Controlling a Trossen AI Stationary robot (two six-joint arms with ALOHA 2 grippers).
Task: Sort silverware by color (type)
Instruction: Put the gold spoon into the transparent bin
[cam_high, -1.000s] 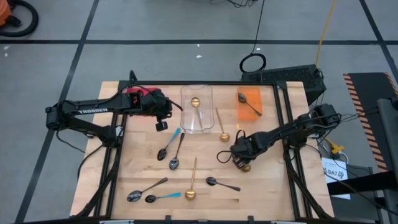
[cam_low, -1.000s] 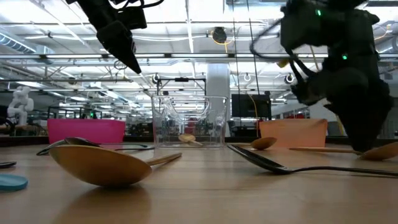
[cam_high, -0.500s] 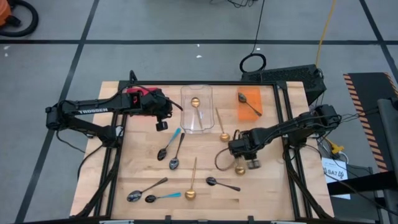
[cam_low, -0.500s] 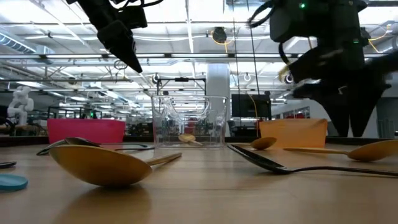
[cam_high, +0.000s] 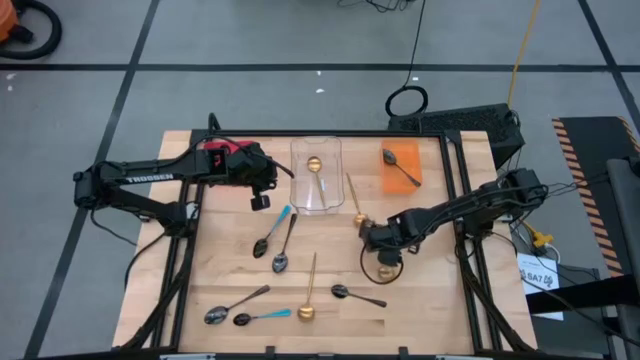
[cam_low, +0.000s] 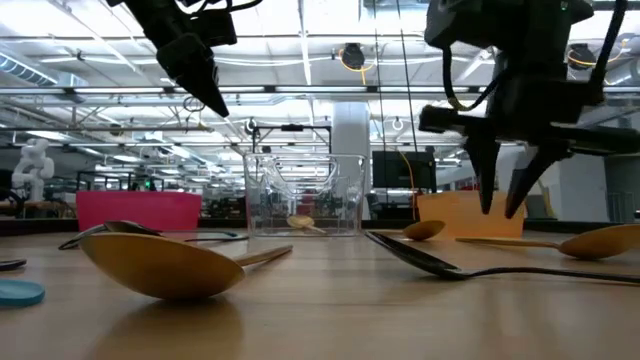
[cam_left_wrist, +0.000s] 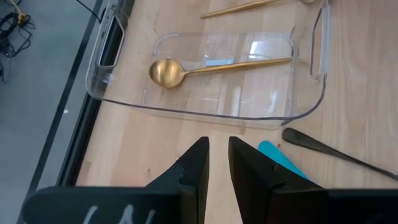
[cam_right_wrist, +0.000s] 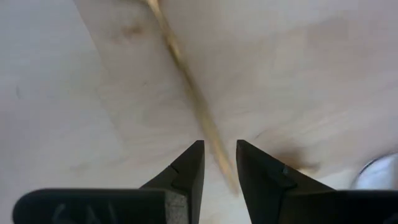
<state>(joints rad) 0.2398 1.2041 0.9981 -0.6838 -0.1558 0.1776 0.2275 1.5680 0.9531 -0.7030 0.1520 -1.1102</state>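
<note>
My right gripper (cam_high: 370, 237) (cam_low: 505, 205) hangs open, fingers pointing down, just above the slim handle (cam_right_wrist: 186, 81) of a gold spoon (cam_high: 385, 267) (cam_low: 600, 241) lying flat on the table. The handle runs between the fingertips in the right wrist view. A second gold spoon (cam_high: 356, 203) lies just beyond. My left gripper (cam_high: 260, 202) (cam_left_wrist: 217, 146) waits in the air near the clear tray (cam_high: 316, 190), its fingers a narrow gap apart. Blue-handled spoons (cam_high: 272, 232) (cam_high: 262, 317), dark spoons (cam_high: 284, 245) (cam_high: 356, 295) (cam_high: 234, 304) and another gold spoon (cam_high: 310, 290) lie spread over the wood.
The clear tray (cam_left_wrist: 311, 93) holds one gold spoon (cam_left_wrist: 186, 70). The orange tray (cam_high: 402, 168) on the far right holds a dark spoon. A pink tray (cam_low: 138, 210) sits under my left arm at the far left. Bare wood lies along the near right of the table.
My right gripper has risen from low over the gold spoon, moved toward the table's left and slightly far, and turned so that both fingers now point straight down. The gold spoon has stayed on the table. My left arm has kept still.
</note>
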